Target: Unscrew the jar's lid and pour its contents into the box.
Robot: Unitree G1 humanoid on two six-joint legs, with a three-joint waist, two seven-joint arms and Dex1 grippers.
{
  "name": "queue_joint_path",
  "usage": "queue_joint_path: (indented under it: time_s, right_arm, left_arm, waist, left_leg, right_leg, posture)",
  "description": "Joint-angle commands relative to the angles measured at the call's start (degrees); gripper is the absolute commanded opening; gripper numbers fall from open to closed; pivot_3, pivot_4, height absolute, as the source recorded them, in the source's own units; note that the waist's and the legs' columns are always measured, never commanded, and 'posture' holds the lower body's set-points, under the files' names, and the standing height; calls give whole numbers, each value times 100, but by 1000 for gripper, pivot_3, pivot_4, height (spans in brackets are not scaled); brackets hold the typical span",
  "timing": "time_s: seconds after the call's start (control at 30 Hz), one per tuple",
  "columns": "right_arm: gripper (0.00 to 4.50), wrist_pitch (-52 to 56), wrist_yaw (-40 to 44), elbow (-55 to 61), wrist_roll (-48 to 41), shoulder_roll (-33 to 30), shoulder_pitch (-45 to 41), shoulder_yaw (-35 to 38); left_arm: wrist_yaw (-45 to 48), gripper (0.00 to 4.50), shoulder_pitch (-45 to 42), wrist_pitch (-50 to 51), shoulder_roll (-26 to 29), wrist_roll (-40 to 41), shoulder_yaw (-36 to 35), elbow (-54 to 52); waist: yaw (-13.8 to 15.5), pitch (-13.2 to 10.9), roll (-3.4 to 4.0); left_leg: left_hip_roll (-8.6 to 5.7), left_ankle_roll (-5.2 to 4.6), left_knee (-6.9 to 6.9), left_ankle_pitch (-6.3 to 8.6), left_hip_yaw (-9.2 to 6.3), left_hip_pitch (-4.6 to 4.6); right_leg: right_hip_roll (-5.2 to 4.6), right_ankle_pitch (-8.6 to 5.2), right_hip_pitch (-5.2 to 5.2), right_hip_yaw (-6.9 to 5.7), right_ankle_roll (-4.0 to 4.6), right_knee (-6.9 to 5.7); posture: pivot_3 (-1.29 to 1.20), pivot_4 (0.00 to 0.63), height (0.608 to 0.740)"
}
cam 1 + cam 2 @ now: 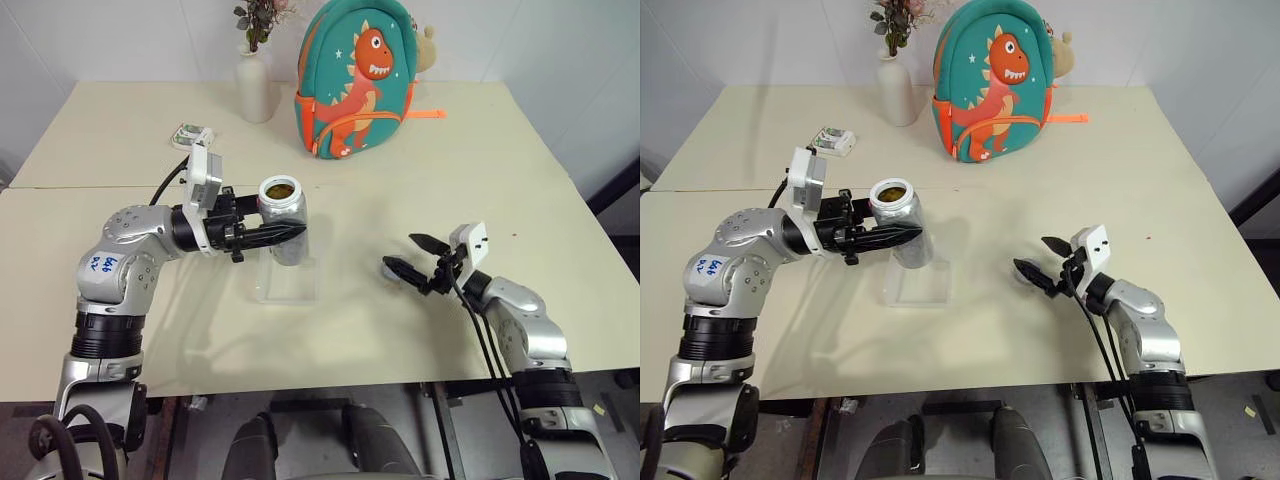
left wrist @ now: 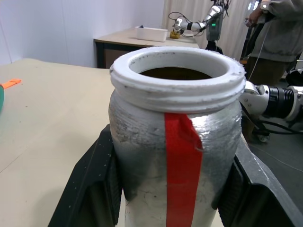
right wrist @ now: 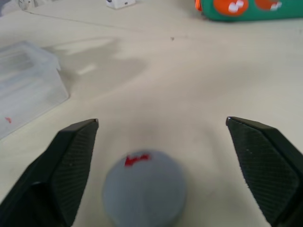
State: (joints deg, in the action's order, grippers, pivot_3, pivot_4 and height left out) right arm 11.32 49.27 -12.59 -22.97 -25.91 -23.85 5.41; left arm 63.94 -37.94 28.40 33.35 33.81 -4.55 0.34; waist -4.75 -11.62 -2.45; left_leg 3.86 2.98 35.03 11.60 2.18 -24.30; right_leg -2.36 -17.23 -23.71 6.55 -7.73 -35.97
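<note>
My left gripper (image 1: 290, 234) is shut on the jar (image 1: 283, 205), which stands upright and lidless. Up close, the jar (image 2: 175, 132) is silvery with a red tape strip and a white threaded rim. Brownish contents (image 1: 279, 189) show through its mouth. It hangs just above the far edge of the clear plastic box (image 1: 285, 280) on the table. To the right, my right gripper (image 1: 400, 252) is open, low over the table. The grey lid (image 3: 144, 187) with its red mark lies flat on the table between the spread fingers (image 3: 75, 161), touching neither.
A teal dinosaur backpack (image 1: 355, 75) and a white vase (image 1: 253, 85) stand at the back of the table. A small white-and-green packet (image 1: 190, 133) lies at the back left. A person (image 2: 277, 28) stands beyond the table.
</note>
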Motion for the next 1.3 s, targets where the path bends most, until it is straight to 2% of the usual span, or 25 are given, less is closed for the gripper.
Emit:
queue_joint_path:
  time_s: [0.03,0.17,0.27,0.5,0.57,0.67,0.73,0.8,1.1,1.2,1.3]
  right_arm:
    - [4480,-21,283,481,-203,-337,-135,242]
    - [4480,54,1068,1676,-331,-1090,-53,86]
    - [4480,666,1490,2310,-721,-1620,-238,54]
    - [4480,1606,1853,2894,-1334,-2122,-985,-38]
    - [4480,1678,1809,2923,-1335,-2076,-1107,-91]
    - [4480,1685,1681,2925,-1273,-1929,-1149,-164]
    - [4480,1635,1597,2935,-1224,-1827,-1112,-217]
    - [4480,1606,1533,2919,-1200,-1745,-1090,-247]
    - [4480,1405,1395,2666,-1000,-1503,-1071,-260]
    - [4480,1301,1343,2609,-916,-1449,-982,-241]
    - [4480,1194,1266,2548,-839,-1394,-914,-226]
  left_arm:
    - [5,2078,12,-89,131,35,-125,-227]
    - [-33,2078,78,-379,414,-275,-170,-70]
    - [-113,2078,105,-323,611,-327,-257,14]
    - [-636,2078,113,-226,1181,-790,-392,16]
    - [-1430,2078,39,-37,1307,-1440,-221,-79]
    - [-1814,2078,11,-33,1386,-1973,110,-320]
    - [-2081,2078,-83,108,1245,-2102,206,-512]
    - [-2060,2078,-110,48,1121,-2002,194,-696]
    - [-1890,2078,354,-534,1242,-2335,376,-1125]
    - [-2342,2078,489,-1091,1223,-2974,542,-1219]
    - [-3155,2078,639,-1976,1226,-4097,828,-1119]
  waist:
    - [8,0,0]
    - [9,-2,3]
    - [11,-2,2]
    - [6,-2,1]
    - [16,-2,1]
    - [24,-2,1]
    - [38,-2,1]
    - [71,-3,0]
    - [130,-3,0]
    - [150,-3,0]
    - [162,-3,0]
  left_leg:
    - [0,0,0,0,-1,0]
    - [0,1,-8,1,-1,0]
    - [1,4,-9,3,-1,3]
    - [1,4,-3,3,1,7]
    - [1,4,-4,3,1,7]
    - [0,4,-5,4,1,5]
    - [0,4,-6,5,2,4]
    - [0,4,-5,5,2,-1]
    - [2,7,-7,7,5,2]
    - [2,7,-2,7,5,0]
    - [0,7,-1,7,6,0]
  right_leg:
    - [0,0,0,0,0,0]
    - [0,-1,0,-1,1,5]
    - [1,-4,1,-2,1,4]
    - [-4,-17,3,0,27,3]
    - [-6,-24,3,0,39,7]
    - [-7,-21,3,0,33,8]
    - [-6,-20,2,-1,30,9]
    - [-6,-16,-1,-2,23,8]
    - [-3,-11,-5,-1,14,3]
    - [-5,-11,-4,-1,15,4]
    - [-7,-11,-1,0,15,7]
  posture:
    - [0,150,740]
    - [0,150,740]
    - [0,150,740]
    - [0,150,740]
    - [0,150,740]
    - [0,150,740]
    - [0,150,740]
    - [0,150,740]
    - [0,150,740]
    - [0,150,740]
    - [0,150,740]
